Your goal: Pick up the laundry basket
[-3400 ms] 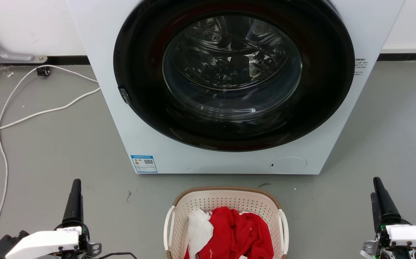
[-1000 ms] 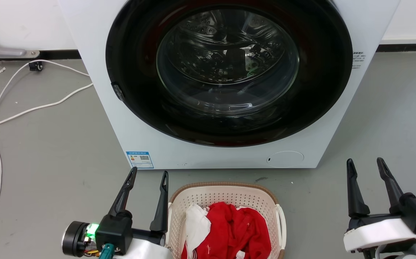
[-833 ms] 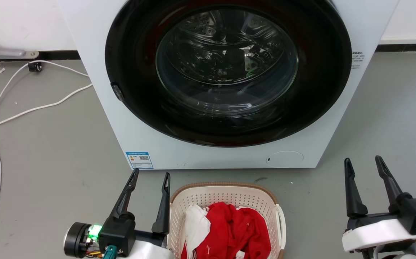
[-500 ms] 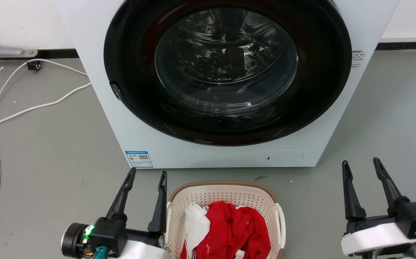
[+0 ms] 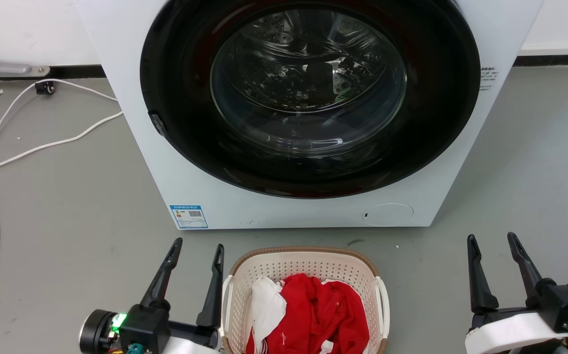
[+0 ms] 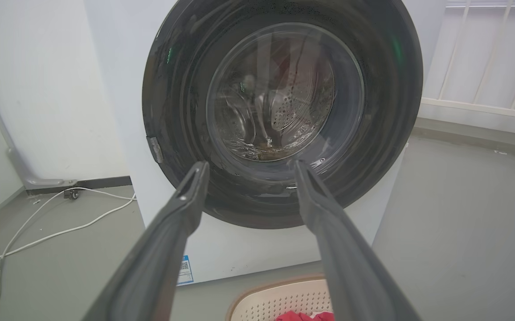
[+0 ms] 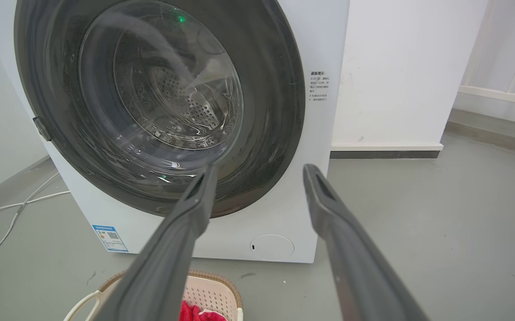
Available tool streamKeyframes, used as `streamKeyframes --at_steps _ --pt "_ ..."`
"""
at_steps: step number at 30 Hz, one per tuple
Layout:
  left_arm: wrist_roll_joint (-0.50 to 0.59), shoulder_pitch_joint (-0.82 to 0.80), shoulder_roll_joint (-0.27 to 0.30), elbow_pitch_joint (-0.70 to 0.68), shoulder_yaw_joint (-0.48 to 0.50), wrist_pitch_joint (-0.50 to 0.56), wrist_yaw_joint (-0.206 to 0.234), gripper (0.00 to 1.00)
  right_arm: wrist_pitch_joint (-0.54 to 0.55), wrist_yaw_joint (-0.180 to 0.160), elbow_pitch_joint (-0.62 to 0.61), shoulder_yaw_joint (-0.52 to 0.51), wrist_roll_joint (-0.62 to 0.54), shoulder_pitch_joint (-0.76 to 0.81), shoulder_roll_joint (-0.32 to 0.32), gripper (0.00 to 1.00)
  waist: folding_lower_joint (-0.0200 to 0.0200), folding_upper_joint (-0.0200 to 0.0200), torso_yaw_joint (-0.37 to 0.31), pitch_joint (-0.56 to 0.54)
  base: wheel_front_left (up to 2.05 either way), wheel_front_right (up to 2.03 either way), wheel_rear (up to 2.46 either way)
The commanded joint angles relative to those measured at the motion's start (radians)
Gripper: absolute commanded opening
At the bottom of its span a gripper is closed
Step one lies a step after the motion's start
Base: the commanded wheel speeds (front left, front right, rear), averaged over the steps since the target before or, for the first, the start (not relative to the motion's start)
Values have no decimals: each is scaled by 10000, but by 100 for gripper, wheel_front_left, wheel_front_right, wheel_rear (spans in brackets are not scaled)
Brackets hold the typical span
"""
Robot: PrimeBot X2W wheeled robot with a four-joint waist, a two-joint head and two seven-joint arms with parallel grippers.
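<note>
The laundry basket (image 5: 308,268), cream perforated plastic with a brown rim and white loop handles, sits on the grey floor at the bottom centre of the head view, holding red and white clothes (image 5: 313,314). Its far rim also peeks in as the laundry basket (image 6: 279,298) and the laundry basket (image 7: 213,290) at the bottom of both wrist views. My left gripper (image 5: 199,246) stands open just left of the basket's left handle, its inner finger close to the rim. My right gripper (image 5: 492,238) is open, well to the right of the basket, with bare floor between.
A white front-loading washing machine (image 5: 284,211) with a dark round door stands right behind the basket. White cables (image 5: 43,145) trail over the floor at the left. A white wall with dark skirting (image 5: 554,59) runs behind.
Both grippers turned from edge-on to fingers spread and moved inward, the left one up beside the basket. In the last half second both dropped slightly lower in view. The camera has tilted slightly.
</note>
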Motion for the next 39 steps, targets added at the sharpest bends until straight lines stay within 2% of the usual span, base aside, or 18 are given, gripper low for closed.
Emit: streamKeyframes --at_steps 1,15,21,26,30,39 --pt "262 45 -19 20 -24 -52 -39 100 -19 -3 94 0 64 -13 -18 100 0 -1 -2 -9 0 0 0" --pt "293 87 -135 44 206 -43 -75 100 -19 -3 167 -77 69 -155 -20 100 0 -1 36 54 0 0 0" --pt "354 -89 -144 195 208 -41 -94 100 -19 -3 240 -110 53 -289 -20 100 0 -1 34 416 0 0 0" --pt "449 -496 -145 605 240 -41 11 100 -18 -3 546 -152 -93 -659 -20 100 0 -1 9 1219 0 0 0" --pt "693 -1067 -139 930 334 -40 119 100 -18 -3 1239 14 -300 -1260 -15 100 0 -1 -72 2216 0 0 0" --pt "654 -3019 296 2667 468 -40 -208 100 -19 -3 3149 426 -663 -3112 -14 100 0 -1 -207 4527 0 0 0"
